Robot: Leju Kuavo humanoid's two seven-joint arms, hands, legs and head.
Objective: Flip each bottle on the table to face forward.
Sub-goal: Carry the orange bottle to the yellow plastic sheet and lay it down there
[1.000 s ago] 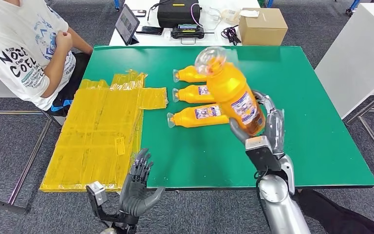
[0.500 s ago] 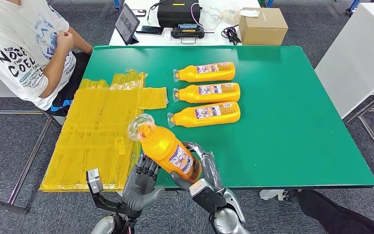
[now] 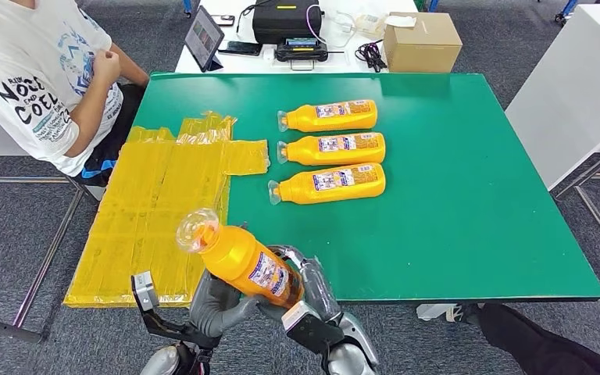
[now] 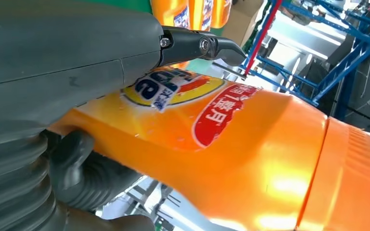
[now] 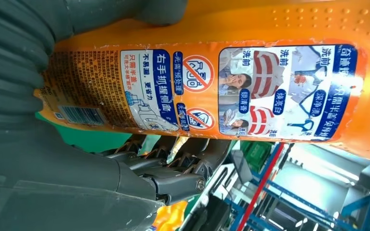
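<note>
Right hand (image 3: pixel 312 293) grasps the orange bottle (image 3: pixel 242 262); left hand (image 3: pixel 217 301) cradles it; you're mid-handover, so regrip next

Four orange bottles: three bottles (image 3: pixel 330 116) (image 3: pixel 332 148) (image 3: pixel 328 184) lie in a row on the green table (image 3: pixel 469 203), well beyond the fingers, and one held bottle (image 3: pixel 241 260) sits between the fingers of both hands. Two hands: the left hand (image 3: pixel 217 301) and the right hand (image 3: pixel 308 293). One cardboard box (image 3: pixel 420 41), one tablet (image 3: pixel 203 37), two people (image 3: pixel 35 74).
</note>
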